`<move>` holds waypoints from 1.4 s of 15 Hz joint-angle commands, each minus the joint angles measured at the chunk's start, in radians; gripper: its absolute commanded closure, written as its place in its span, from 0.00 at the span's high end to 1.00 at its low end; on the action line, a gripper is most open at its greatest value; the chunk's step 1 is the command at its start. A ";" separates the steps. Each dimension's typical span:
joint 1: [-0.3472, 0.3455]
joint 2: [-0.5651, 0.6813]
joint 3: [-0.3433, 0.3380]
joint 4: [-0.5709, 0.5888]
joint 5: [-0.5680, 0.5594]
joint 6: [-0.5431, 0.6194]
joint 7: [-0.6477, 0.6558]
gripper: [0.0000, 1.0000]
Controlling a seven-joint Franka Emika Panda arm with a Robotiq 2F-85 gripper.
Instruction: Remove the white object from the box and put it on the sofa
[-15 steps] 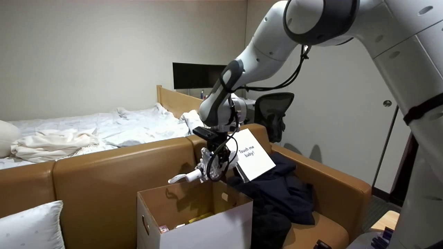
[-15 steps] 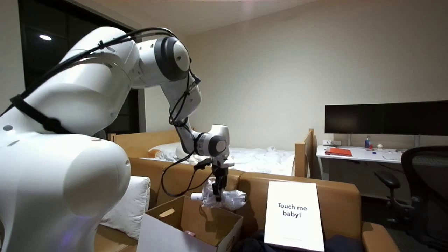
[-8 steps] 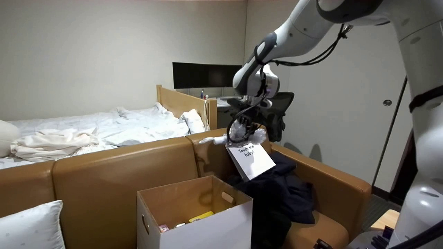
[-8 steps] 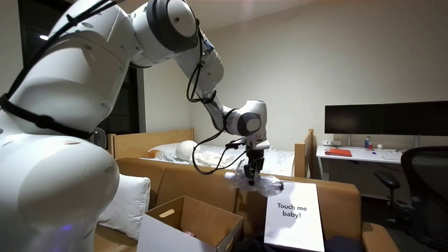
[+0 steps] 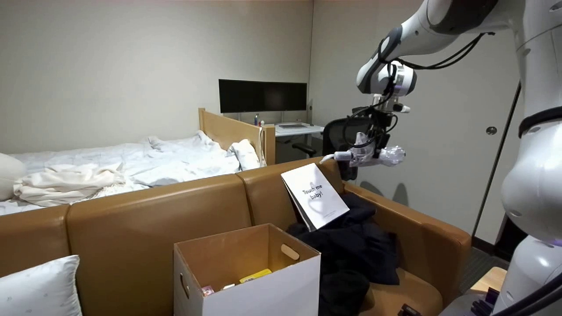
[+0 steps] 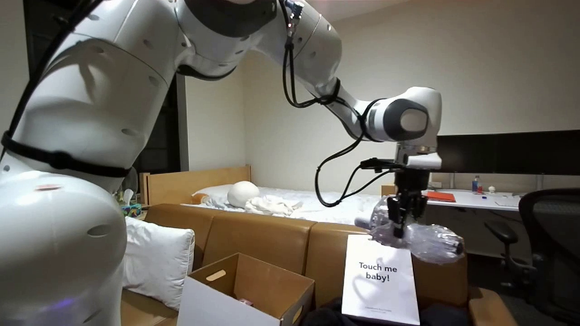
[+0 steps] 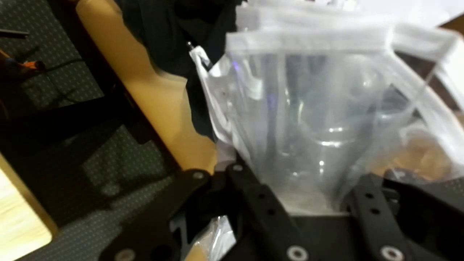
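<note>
The white object, wrapped in crinkled clear plastic [image 5: 390, 156] [image 6: 432, 242], has a white nozzle-like end pointing left in both exterior views. My gripper [image 5: 378, 152] [image 6: 399, 228] is shut around its middle and holds it roughly level in the air, well away from the box. In the wrist view the clear plastic [image 7: 319, 108] fills the space between the fingers [image 7: 301, 185]; the grip contact is partly hidden. The open box [image 5: 263, 289] [image 6: 226, 301] stands on the brown sofa [image 5: 162, 224] [image 6: 263, 237]. The sofa also shows in the wrist view [image 7: 159, 105].
A white "Touch me baby!" board [image 5: 314, 197] [image 6: 380, 290] leans on the sofa back over dark clothes [image 5: 351, 259]. A white pillow [image 5: 44, 285] [image 6: 158, 262] lies at the other end. A yellow item [image 5: 255, 275] is in the box. The sofa armrest [image 5: 412, 224] is at the right.
My gripper has carried the white object up and to the right in both exterior views, from above the box past the leaning board. The box and sofa have not moved.
</note>
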State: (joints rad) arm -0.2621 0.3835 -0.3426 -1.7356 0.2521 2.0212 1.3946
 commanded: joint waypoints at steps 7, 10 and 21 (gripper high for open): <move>-0.144 0.320 0.069 0.342 0.095 -0.160 -0.081 0.20; -0.111 0.387 0.075 0.323 0.102 0.066 -0.058 0.20; -0.199 0.480 0.218 0.436 0.180 -0.052 -0.287 1.00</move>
State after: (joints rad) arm -0.4106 0.8591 -0.1703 -1.3696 0.3814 2.1012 1.2113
